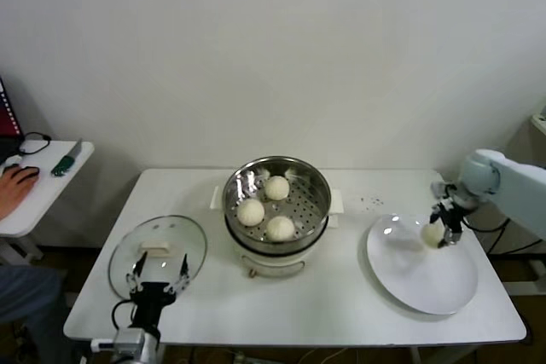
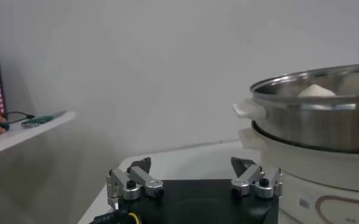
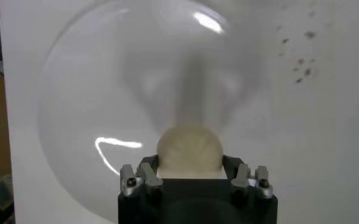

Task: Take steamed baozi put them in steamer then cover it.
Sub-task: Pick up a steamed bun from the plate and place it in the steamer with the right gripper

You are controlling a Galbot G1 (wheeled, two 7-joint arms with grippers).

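The steamer point(image 1: 317, 183) stands mid-table on its white pot base, holding three cream-white baozi point(image 1: 276, 187), point(image 1: 251, 211), point(image 1: 280, 228). Its steel rim point(image 2: 325, 112) fills one side of the left wrist view, with one bun top point(image 2: 316, 91) showing. A fourth baozi point(image 1: 432, 233) point(image 3: 189, 150) is held above the white plate point(image 1: 422, 283) at the right, and my right gripper point(image 1: 441, 229) point(image 3: 190, 165) is shut on it, fingers pressing both its sides. The glass cover point(image 1: 158, 249) lies flat at the front left. My left gripper point(image 1: 158, 277) point(image 2: 191, 170) hovers open at its near edge, holding nothing.
A side table point(image 1: 38, 189) at the far left carries a person's hand point(image 1: 15, 183), a cable and a green tool point(image 1: 64, 162). Dark specks point(image 1: 372, 203) mark the tabletop behind the plate. The table's front edge point(image 1: 299, 338) runs close below the cover and plate.
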